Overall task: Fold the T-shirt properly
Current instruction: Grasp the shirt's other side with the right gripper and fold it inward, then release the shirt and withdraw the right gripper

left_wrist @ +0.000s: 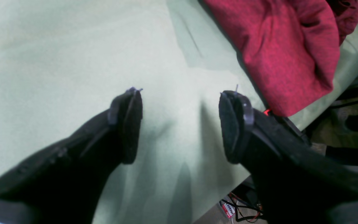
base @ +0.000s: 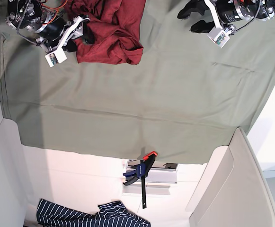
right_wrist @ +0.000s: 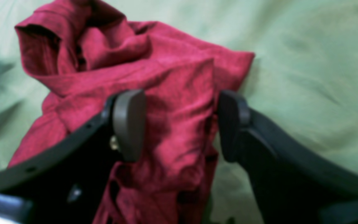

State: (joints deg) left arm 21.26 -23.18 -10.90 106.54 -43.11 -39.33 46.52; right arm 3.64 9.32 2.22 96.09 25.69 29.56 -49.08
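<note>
Lab bench, clamped green sheet (base: 128, 109), bar clamp (base: 142, 176)

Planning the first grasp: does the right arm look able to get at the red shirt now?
Probably yes: the right gripper is open, right at the crumpled T-shirt, with nothing between them.

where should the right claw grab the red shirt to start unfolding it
Probably the raised fold of the T-shirt between the open right claw, coming straight down from above: the shirt lies bunched on the green cloth, and that ridge stands proud enough to pinch.
</note>
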